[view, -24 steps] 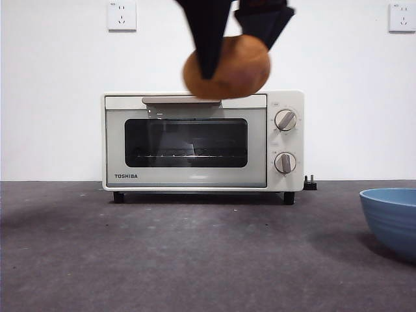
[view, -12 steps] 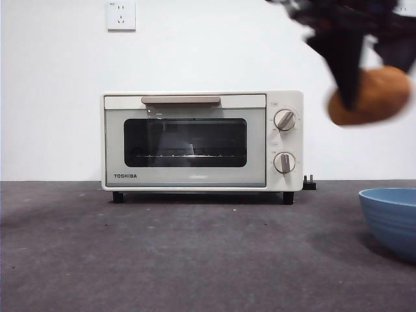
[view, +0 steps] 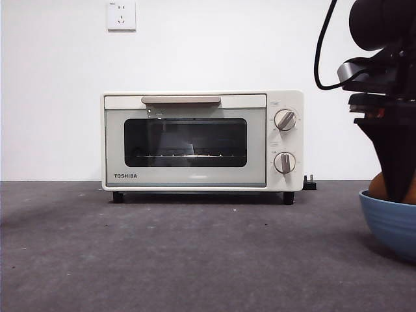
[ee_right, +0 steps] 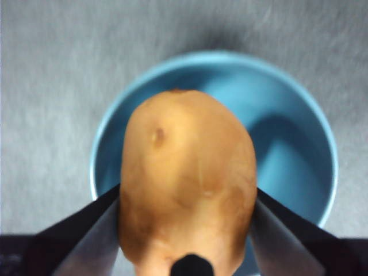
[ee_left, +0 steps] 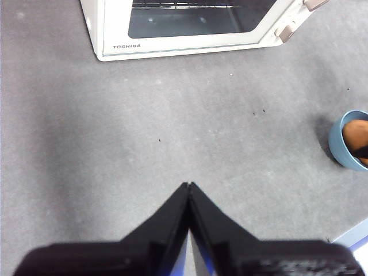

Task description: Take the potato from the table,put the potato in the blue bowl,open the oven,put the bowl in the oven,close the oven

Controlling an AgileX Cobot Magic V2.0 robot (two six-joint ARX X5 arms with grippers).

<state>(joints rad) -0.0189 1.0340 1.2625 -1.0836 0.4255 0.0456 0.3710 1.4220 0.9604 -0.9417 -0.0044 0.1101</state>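
The table (view: 169,253) is a flat, matte dark grey surface with a faint speckle, filling the foreground and meeting a plain white wall that carries a wall socket (view: 121,15) above the oven's left end. The oven (view: 203,141), a cream-white box on short black feet, stands at the far side of the table against the wall; its dark glass door is shut, a beige bar handle runs along the door's top edge, and two round knobs sit one above the other on its right panel. At the right edge of the front view stands the blue bowl (view: 392,221), round, smooth and light blue with a thin rim. The right gripper (ee_right: 187,198) reaches down into the bowl, its two black jaws clamped on either side of the potato (ee_right: 187,178), a smooth oval orange-brown body whose top shows just above the rim. The left gripper (ee_left: 189,185) hangs above bare table nearer than the oven, jaws pressed together, holding nothing.
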